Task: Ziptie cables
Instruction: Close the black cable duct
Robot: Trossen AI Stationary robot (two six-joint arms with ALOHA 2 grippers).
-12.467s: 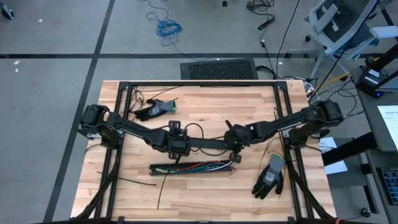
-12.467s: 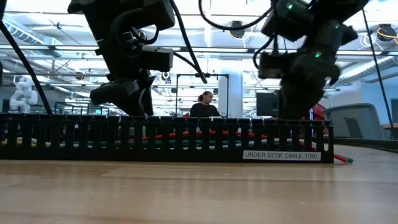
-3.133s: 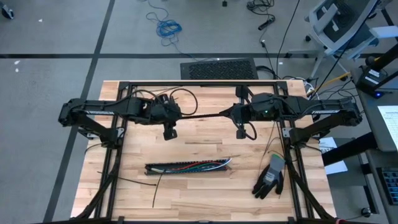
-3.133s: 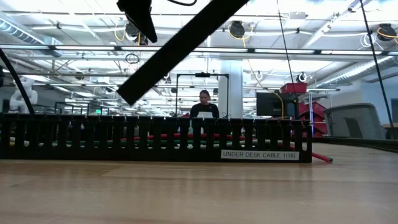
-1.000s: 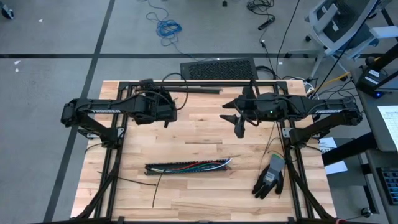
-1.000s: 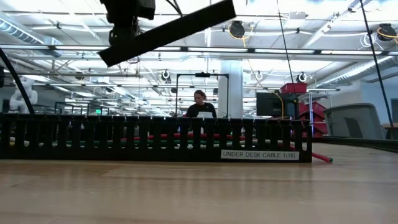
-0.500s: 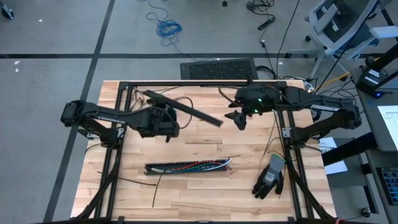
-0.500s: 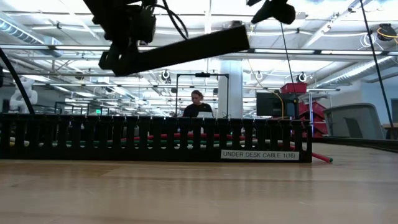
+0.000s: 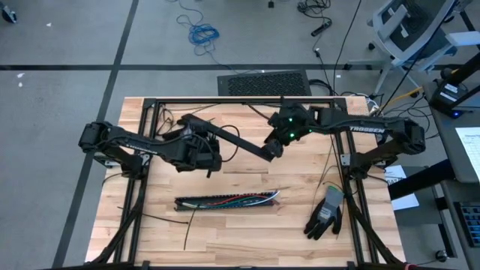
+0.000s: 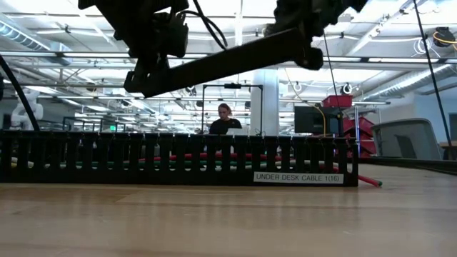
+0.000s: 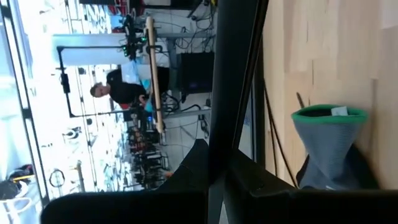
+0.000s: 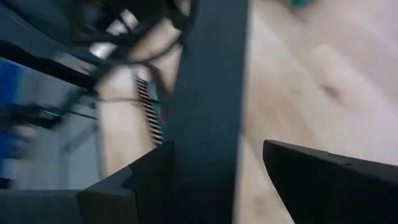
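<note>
I see my left end effector [image 9: 196, 129] pinching one end of a long flat black plastic lid strip [image 9: 229, 137]; my right end effector [image 9: 271, 148] meets its other end, grip unclear. The multicoloured cables [image 9: 236, 199] lie in the slotted black tray [image 9: 196, 204] on the wooden table [image 9: 247, 232]

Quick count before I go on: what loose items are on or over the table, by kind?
Gloves: 2
Cable bundle: 1
Slotted black tray holding it: 1
Long black bar, held above the table: 1
Thin black strips: 2
Total: 7
</note>
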